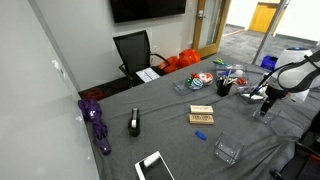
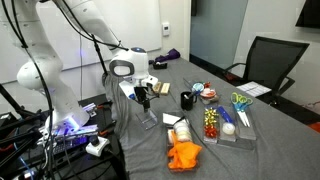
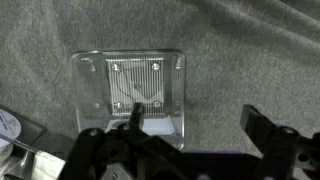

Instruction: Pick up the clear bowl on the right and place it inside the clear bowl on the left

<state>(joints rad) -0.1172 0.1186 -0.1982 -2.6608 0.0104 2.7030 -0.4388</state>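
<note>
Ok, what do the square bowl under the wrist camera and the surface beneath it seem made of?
Square bowl: likely clear plastic, glossy; the grey underneath shows through it and its rim catches light, though glass is possible. Table covering: grey fabric, matte and felt-like; fuzzy texture with soft creases.

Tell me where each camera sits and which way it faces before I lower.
Exterior view: off the grey table end, facing the wall screen and black chair; arm and gripper enter at the right edge.
Exterior view: beside the robot's base, facing along the table toward the black chair; most of the arm shows.
Wrist view: looking down on a clear bowl; the open gripper shows along the bottom.
Shared: both exterior views show the chair and the black cup.
</note>
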